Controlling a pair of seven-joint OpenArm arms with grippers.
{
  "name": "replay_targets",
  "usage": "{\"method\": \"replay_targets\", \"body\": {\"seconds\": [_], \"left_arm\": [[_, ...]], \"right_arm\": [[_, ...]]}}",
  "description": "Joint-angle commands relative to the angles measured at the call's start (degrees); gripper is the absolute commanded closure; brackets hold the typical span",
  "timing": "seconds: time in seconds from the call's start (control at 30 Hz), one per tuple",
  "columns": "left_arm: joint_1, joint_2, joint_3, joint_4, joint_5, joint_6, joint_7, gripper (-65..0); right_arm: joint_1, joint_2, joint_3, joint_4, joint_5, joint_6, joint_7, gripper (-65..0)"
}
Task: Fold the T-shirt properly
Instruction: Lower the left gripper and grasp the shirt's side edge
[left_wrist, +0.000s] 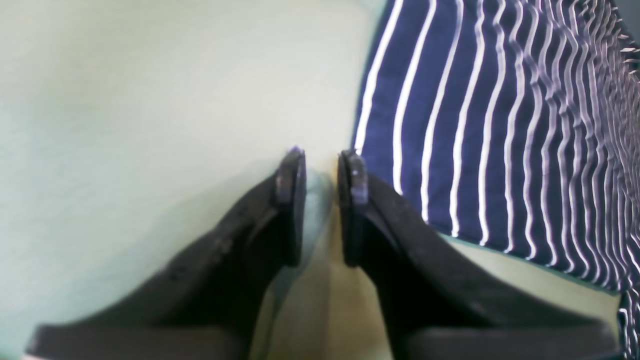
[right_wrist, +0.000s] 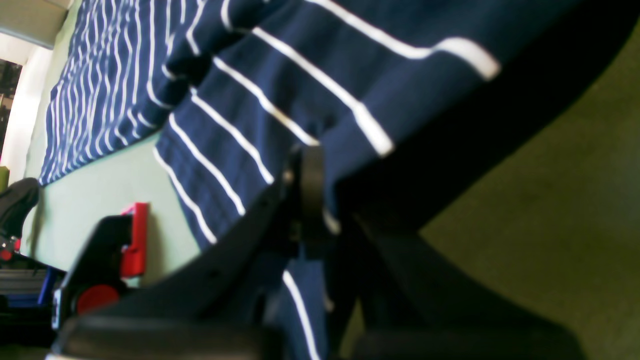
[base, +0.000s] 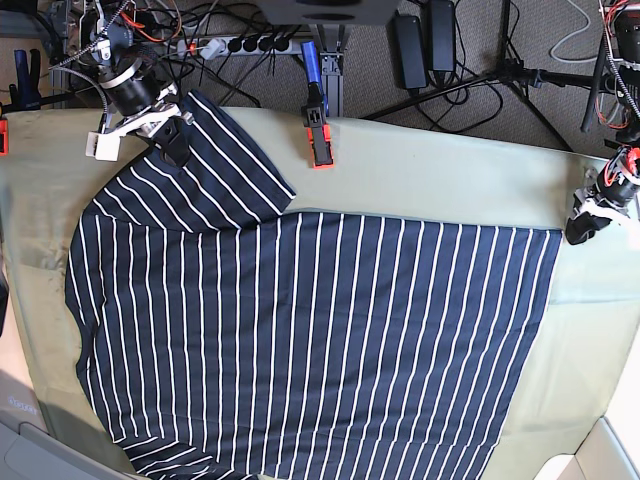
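Observation:
The dark navy T-shirt (base: 310, 340) with thin white stripes lies spread flat on the olive-green table cloth (base: 450, 170). Its far-left sleeve (base: 225, 160) is lifted. My right gripper (base: 172, 140) is shut on that sleeve; in the right wrist view the striped fabric (right_wrist: 280, 100) drapes over the closed fingers of the gripper (right_wrist: 320, 200). My left gripper (base: 580, 232) sits at the shirt's far right corner. In the left wrist view this gripper (left_wrist: 322, 160) has its fingers a narrow gap apart over bare cloth, empty, just beside the shirt's edge (left_wrist: 475, 125).
A red and blue clamp (base: 320, 135) grips the table's back edge at the middle and shows in the right wrist view (right_wrist: 132, 240). Another red clamp (base: 3, 135) is at the far left. Cables and a power strip (base: 240, 42) lie behind the table.

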Motion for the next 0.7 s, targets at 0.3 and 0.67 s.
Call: {"method": "replay_targets", "body": {"seconds": [0.3, 0.67], "left_arm": [[-2.69, 0.0, 4.63, 0.66, -2.14, -5.68, 0.63, -29.3], [-6.49, -0.07, 4.61, 0.66, -2.4, -5.68, 1.16, -29.3]], "right_arm": [[-0.42, 0.33, -0.04, 0.07, -1.9, 2.14, -1.92, 0.0], [-0.39, 0.33, -0.04, 0.07, -1.9, 2.16, -1.9, 0.0]]}}
